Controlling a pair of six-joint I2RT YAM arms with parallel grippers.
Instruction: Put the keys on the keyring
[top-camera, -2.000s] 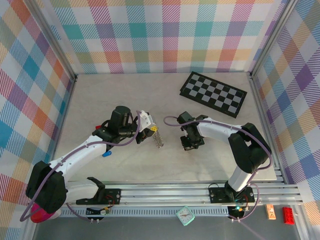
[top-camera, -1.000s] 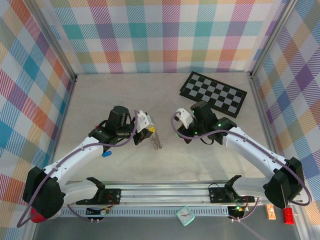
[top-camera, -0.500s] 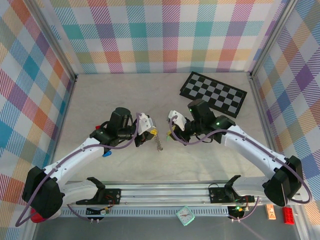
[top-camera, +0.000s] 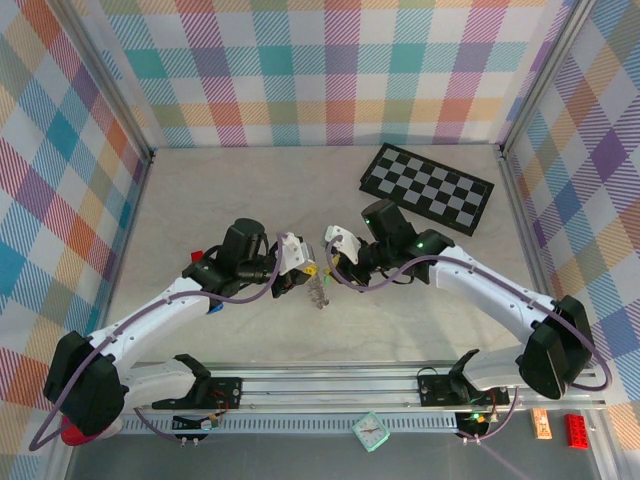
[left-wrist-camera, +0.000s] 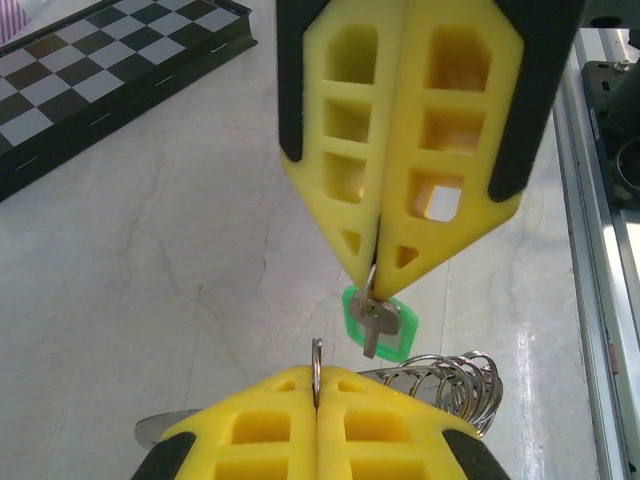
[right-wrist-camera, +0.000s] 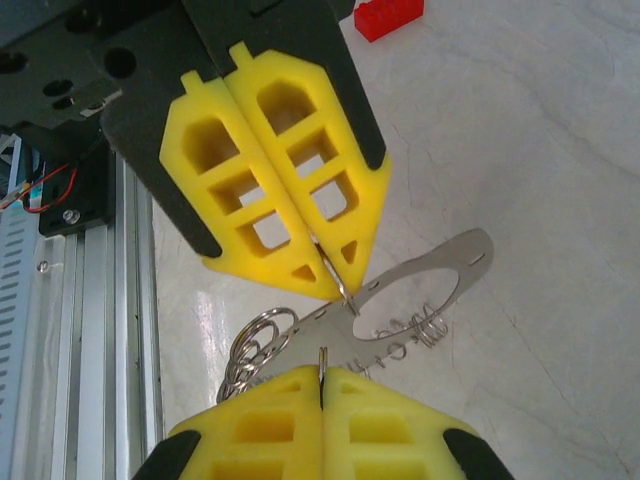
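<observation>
the thin grey metal keyring (top-camera: 318, 290) hangs between the two claw tips near the middle of the pale marbled surface (top-camera: 200, 200). in the left wrist view the keyring stands on edge, pinched between the closed yellow fingers of the left claw (left-wrist-camera: 316, 390). a bunch of small silvery loops (left-wrist-camera: 455, 375) dangles off it to the right. in the right wrist view a flat curved metal band (right-wrist-camera: 440, 275) with small holes hangs at the same grip, beside the loops. whether any of this touches the surface i cannot tell.

the small metal key with the green plastic head (left-wrist-camera: 385, 325) sits just above the ring in the left wrist view, near it but apart. the right claw (left-wrist-camera: 378, 268) is closed on this key, and the green head shows just below its yellow fingertips. the two claws face each other tip to tip, close together but not touching.

further out, a small blue piece (top-camera: 213, 308) lies on the surface beside the left arm. a red studded block (right-wrist-camera: 388, 15) lies on the surface beyond the left claw in the right wrist view. the black-and-white chequered board (top-camera: 428, 188) lies flat at the far right of the surface, well apart from both claws.
</observation>
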